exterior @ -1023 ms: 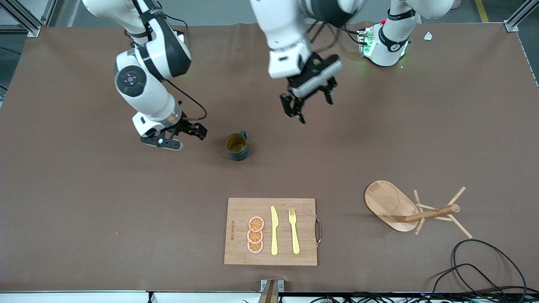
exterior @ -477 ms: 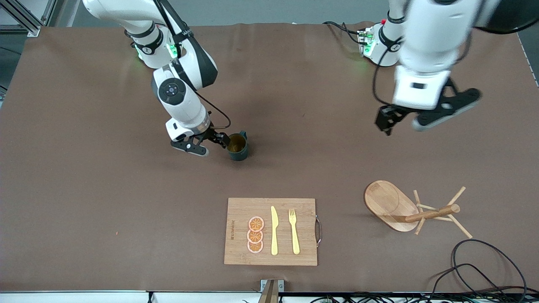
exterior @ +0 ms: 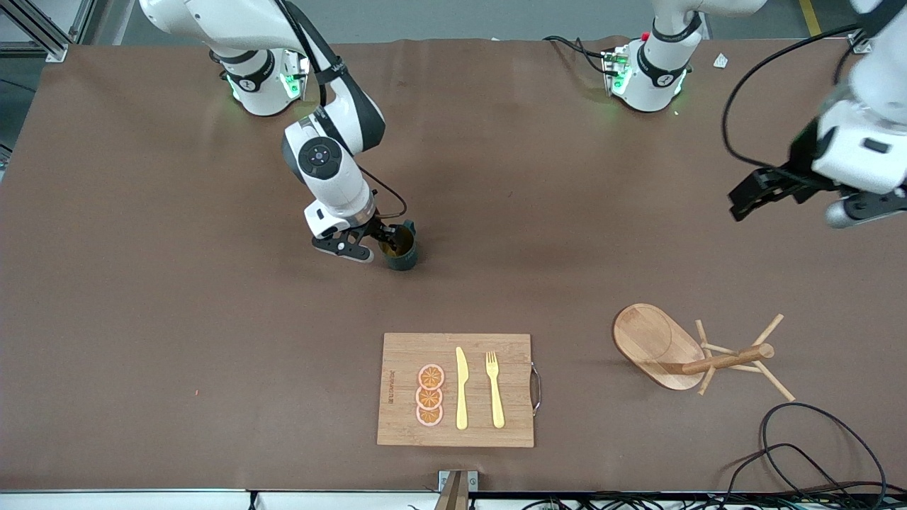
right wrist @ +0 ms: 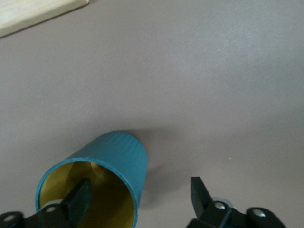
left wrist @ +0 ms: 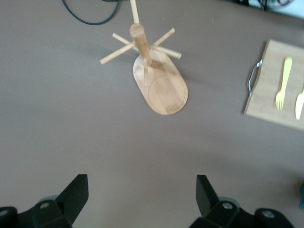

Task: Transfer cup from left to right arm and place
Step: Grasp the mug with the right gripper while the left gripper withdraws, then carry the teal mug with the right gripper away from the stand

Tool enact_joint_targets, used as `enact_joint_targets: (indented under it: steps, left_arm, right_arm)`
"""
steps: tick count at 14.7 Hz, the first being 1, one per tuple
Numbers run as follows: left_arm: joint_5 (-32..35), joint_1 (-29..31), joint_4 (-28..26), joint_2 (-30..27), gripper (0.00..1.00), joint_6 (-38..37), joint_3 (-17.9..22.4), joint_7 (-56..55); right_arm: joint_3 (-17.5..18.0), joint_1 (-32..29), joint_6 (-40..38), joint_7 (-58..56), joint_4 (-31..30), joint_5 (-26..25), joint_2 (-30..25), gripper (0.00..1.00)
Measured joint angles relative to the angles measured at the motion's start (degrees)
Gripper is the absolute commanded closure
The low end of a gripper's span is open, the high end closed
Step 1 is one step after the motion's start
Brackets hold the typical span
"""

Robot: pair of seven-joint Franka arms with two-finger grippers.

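I've got the right claw (exterior: 378, 239) down at the cup (exterior: 400, 248), fingers apart straddling its rim, one inside. The cup stands upright mid-surface (exterior: 142, 319). The left claw (left wrist: 141, 197) hangs wide open and empty near the mug tree (exterior: 698, 354).

The cup (right wrist: 95, 180) — rim cut off — hides neither right hand (right wrist: 137, 199) finger.

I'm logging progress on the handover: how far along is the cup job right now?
Done: the cup stands upright on the table, free of the left gripper, which hangs open over the left arm's end. In hand: the right gripper straddles the cup's rim, one finger inside, one outside, not yet clamped. Left: gripping, lifting and placing.
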Motion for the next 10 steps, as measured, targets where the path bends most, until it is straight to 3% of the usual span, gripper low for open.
enact_joint_targets:
  steps: [3, 7, 8, 10]
  left_arm:
    - [-0.6, 3.7, -0.4, -1.4, 0.00, -3.9, -1.3, 7.4]
    - [-1.8, 14.1, -6.6, -4.5, 0.00, -1.7, -9.3, 14.0]
    - [-2.4, 16.0, -8.7, -5.6, 0.00, -0.6, -11.0, 14.2]
    - [-2.5, 18.1, -11.3, -7.4, 0.00, 0.5, -14.0, 14.1]
  right_arm:
    - [0.0, 1.0, 0.0, 0.0, 0.0, 0.0, 0.1, 0.46]
    - [0.0, 1.9, 0.0, 0.0, 0.0, 0.0, 0.9, 0.92]
    - [0.0, 1.9, 0.0, 0.0, 0.0, 0.0, 1.1, 0.97]
    - [0.0, 1.9, 0.0, -0.1, 0.0, -0.1, 1.1, 1.00]
